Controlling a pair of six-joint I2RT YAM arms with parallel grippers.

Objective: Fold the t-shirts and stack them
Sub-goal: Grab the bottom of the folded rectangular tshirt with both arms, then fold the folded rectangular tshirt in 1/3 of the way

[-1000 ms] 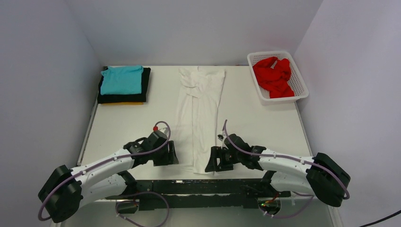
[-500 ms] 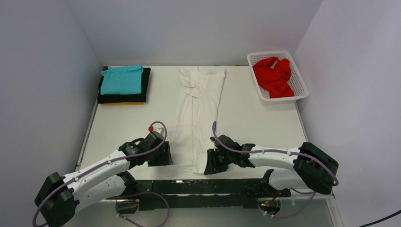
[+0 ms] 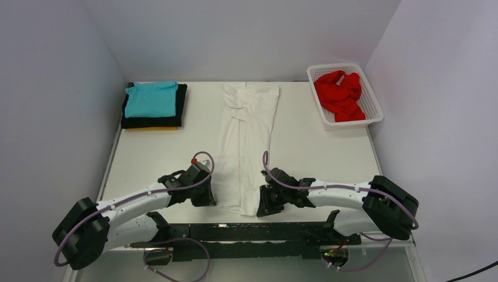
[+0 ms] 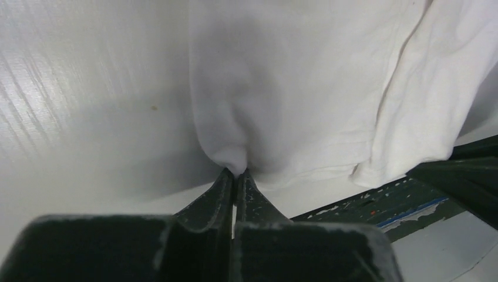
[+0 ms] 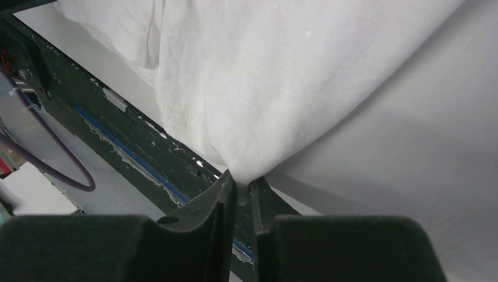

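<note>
Desk (image 3: 152, 158) from above: the white shirt (image 3: 246, 141) lay along its middle as a narrow strip. Its long axis ran from the near edge to the far edge, collar at the far end, hem toward the arms. The left jaws sat at the hem's left corner and the right jaws at its right corner. A teal shirt (image 3: 151, 98) topped a black shirt (image 3: 178, 119) and a yellow-orange shirt (image 3: 152, 128) at far left. A red shirt (image 3: 339, 94) lay crumpled in a basket (image 3: 376, 111) at far right.

Left wrist: the left jaws were pressed together, pinching a small tuck of the white shirt's (image 4: 293, 88) hem corner.

Right wrist: the right jaws pinched the white shirt's (image 5: 282, 76) hem edge, the cloth drawn to a point between them.
</note>
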